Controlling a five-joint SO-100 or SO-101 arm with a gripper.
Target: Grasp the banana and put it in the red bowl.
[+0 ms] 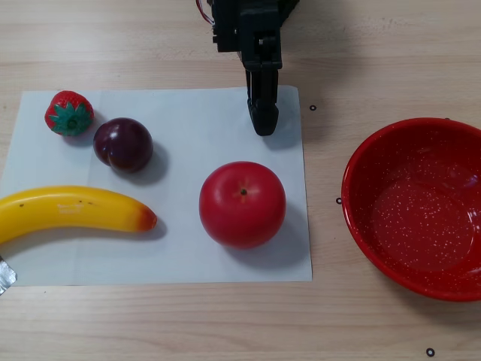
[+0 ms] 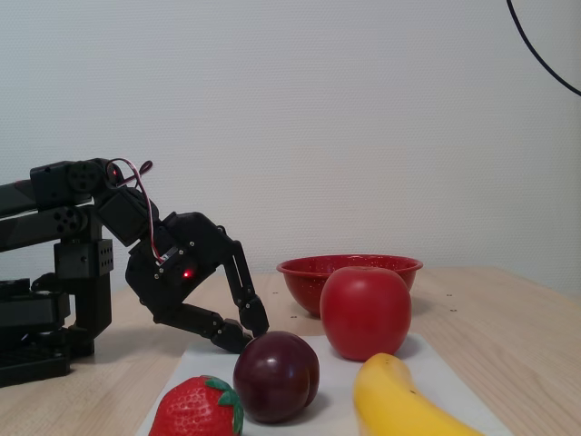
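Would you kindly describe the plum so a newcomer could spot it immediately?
In the other view, find the white paper sheet on the table. Near its upper left lies the plum, between the strawberry and the banana: the only dark purple fruit.

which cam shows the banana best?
The other view: nearly the whole banana lies on the white paper, only its left end cropped. The fixed view shows just one end, cut by the bottom edge.

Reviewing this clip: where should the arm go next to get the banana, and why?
Probably swing toward the banana, opening on the way. In the other view the gripper rests shut near the paper's top edge, holding nothing, while the banana lies at the lower left, beyond the plum.
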